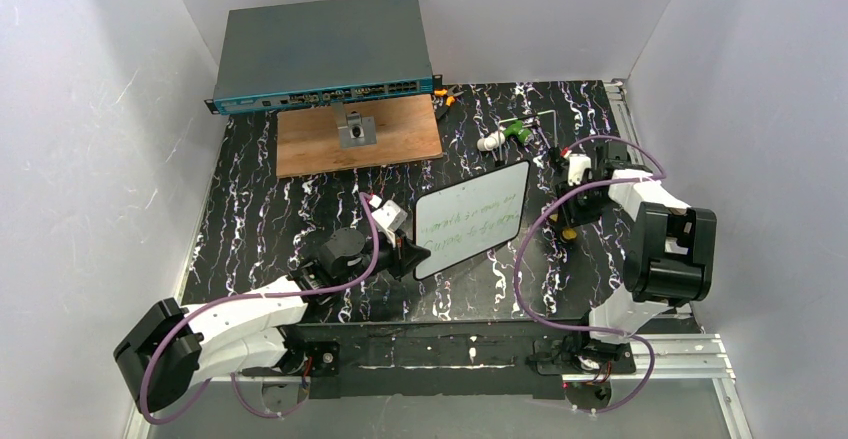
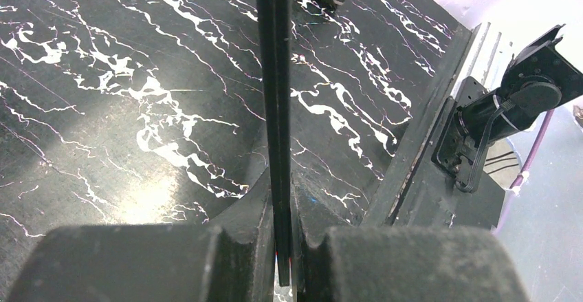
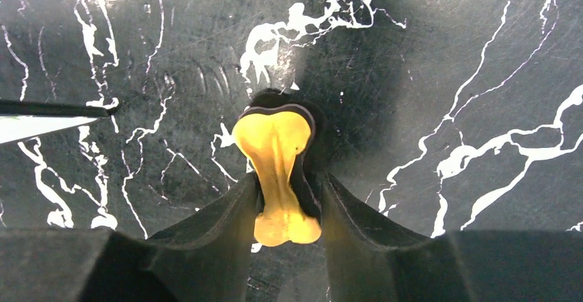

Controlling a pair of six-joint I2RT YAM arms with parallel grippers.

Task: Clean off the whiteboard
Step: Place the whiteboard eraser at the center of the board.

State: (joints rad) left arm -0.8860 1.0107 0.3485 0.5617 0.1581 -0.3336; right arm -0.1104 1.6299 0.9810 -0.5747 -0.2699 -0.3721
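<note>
The whiteboard [image 1: 472,221] lies near the middle of the black marbled table with green handwriting on its face. My left gripper [image 1: 412,259] is shut on its near-left edge. In the left wrist view the board shows edge-on as a thin dark strip [image 2: 275,109] pinched between the jaws of that gripper [image 2: 282,209]. Just right of the board, my right gripper [image 1: 570,221] is opening around a yellow eraser [image 3: 275,151] with a black felt side. The fingers of that gripper [image 3: 289,185] are on either side of the eraser's narrow waist. A corner of the whiteboard [image 3: 41,120] shows at the left edge of the right wrist view.
A grey network switch [image 1: 322,54] stands at the back. In front of it lies a brown wooden board [image 1: 400,139] carrying a metal bracket [image 1: 356,131]. A green and white marker [image 1: 510,131] and an orange-handled tool [image 1: 447,94] lie behind the whiteboard. White walls enclose the table.
</note>
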